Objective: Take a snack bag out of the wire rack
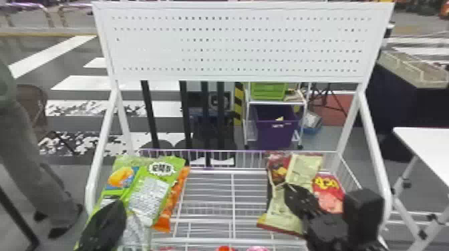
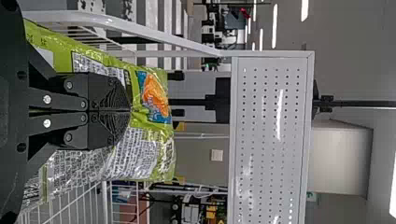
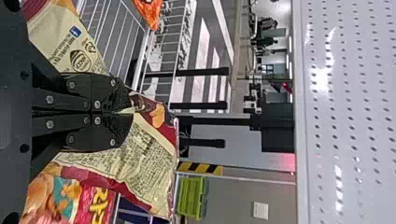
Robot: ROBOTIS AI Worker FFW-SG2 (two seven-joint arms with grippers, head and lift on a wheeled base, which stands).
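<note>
Left gripper rests closed against green bag, holding nothing; right gripper pinches cream bag between closed fingertips.

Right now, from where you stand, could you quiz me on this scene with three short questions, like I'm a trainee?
1. True or false: the orange bag sits beside the green bag that the left gripper rests against.
2. Which thing does the right gripper pinch?
A) the bright green bin
B) the cream-backed bag
C) the orange bag
3. Fill in: the white panel above the wire rack is dotted with rows of small ____.

Key: 1. True; 2. B; 3. holes
</note>
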